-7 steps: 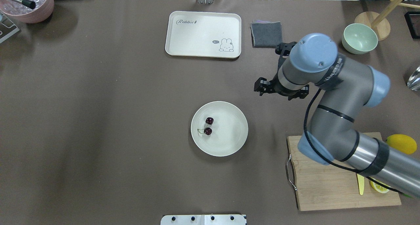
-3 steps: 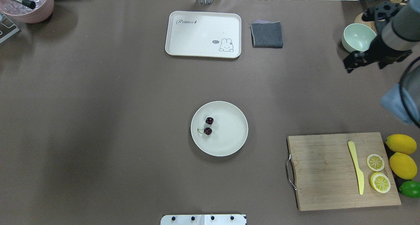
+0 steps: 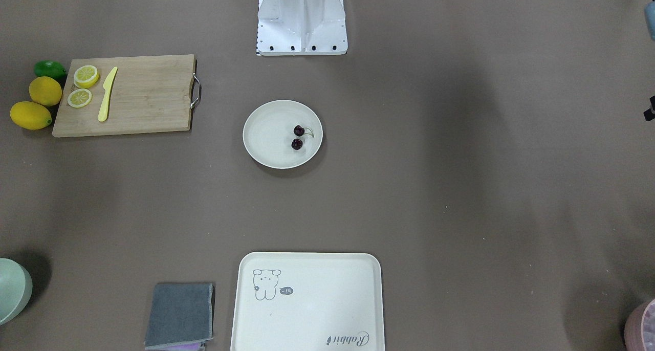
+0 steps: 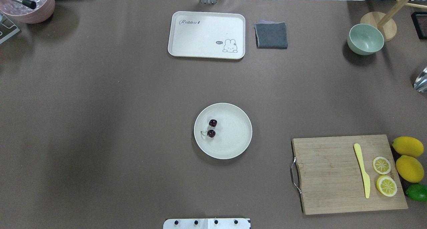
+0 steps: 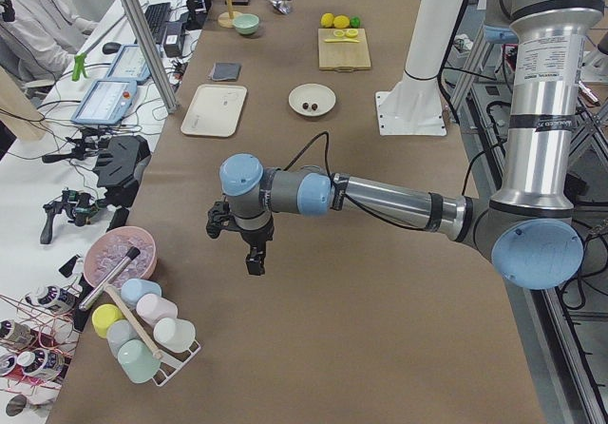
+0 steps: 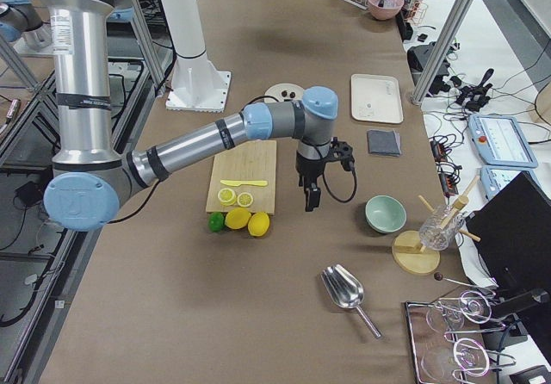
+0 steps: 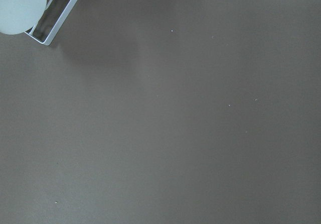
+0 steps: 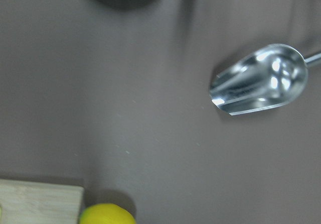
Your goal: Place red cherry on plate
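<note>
- Placement: the red cherry (image 4: pixel 211 133) lies inside the plate (image 4: pixel 233 140), both dark fruits on the half of the dish nearer your left gripper, with the pale stems curving toward the rim.
- From across the table you see the same: the red cherry (image 3: pixel 297 144) sits on the plate (image 3: pixel 266 136), touching nothing else.
- Your right gripper (image 6: pixel 311 198) hangs fingers-down over bare table, and it is open.
- Just beside that gripper, toward the robot, is the cutting board (image 6: pixel 245 164) with the yellow knife (image 6: pixel 244 182) and two lemon slices (image 6: pixel 236 198). The whole lemons (image 6: pixel 248 221) lie near it.
- On its other side you have the green bowl (image 6: pixel 385 214). The metal scoop (image 8: pixel 261 78) shows under its wrist camera.
- The plate (image 6: pixel 277 89) is well apart from that gripper, past the far end of the board.
- Your left gripper (image 5: pixel 255 262) also points down over bare table, seen from the side alone, and it is open too.
- Near it sit the pink bowl (image 5: pixel 106 253) and the cup rack (image 5: pixel 142 334).
- From that gripper the plate (image 5: pixel 323 92) is well apart, far up the table.
</note>
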Robot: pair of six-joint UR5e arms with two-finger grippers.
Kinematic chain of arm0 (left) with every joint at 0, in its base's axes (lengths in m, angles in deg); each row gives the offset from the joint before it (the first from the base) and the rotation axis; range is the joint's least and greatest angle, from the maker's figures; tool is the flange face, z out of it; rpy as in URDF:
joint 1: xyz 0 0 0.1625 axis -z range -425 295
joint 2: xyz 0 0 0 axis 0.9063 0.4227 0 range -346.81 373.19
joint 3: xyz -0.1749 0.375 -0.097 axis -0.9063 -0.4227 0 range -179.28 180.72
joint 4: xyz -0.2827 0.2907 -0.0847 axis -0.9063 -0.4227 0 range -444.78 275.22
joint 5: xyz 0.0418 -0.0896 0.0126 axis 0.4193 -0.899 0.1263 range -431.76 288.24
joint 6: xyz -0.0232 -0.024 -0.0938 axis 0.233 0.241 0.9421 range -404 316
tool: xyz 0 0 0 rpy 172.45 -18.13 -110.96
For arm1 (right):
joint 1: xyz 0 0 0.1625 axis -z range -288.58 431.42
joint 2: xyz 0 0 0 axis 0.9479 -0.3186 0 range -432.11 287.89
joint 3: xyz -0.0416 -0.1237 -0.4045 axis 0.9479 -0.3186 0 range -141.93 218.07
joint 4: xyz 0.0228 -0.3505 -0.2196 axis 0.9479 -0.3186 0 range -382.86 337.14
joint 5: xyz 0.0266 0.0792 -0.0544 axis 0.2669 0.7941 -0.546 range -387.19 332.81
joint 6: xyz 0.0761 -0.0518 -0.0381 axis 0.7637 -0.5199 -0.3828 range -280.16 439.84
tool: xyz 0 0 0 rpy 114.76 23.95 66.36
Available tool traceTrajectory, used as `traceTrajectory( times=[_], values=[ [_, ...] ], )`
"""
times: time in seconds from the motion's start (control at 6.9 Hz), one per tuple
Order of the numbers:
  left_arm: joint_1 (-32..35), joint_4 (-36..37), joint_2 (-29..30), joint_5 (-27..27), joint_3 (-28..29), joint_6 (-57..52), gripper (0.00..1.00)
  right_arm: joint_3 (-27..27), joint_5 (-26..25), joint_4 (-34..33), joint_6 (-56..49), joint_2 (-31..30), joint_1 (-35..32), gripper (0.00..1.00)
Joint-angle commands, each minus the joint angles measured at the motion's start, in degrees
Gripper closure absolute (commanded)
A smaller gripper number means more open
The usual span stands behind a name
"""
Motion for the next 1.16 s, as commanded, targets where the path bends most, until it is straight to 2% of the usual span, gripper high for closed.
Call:
traceTrajectory(
  times=[0.0,0.14,0.43,1.01],
  values=[
    [0.27,0.00,-0.40,-0.11,0.09,-0.12,0.02,-6.96,1.22,-0.07,-5.57,-7.24,-11.56,0.00],
    [0.27,-0.08,-0.40,-0.11,0.18,-0.12,0.02,-10.75,1.40,-0.07,-5.57,-7.25,-14.39,0.00],
    [0.27,0.00,-0.40,-0.11,0.18,-0.12,0.02,-11.58,1.84,0.45,-5.31,-6.91,-14.59,0.00],
    [0.45,-0.17,-1.19,-0.20,-0.17,-0.21,0.02,-18.14,2.99,16.85,-5.13,-7.17,-14.59,0.00]
  ],
)
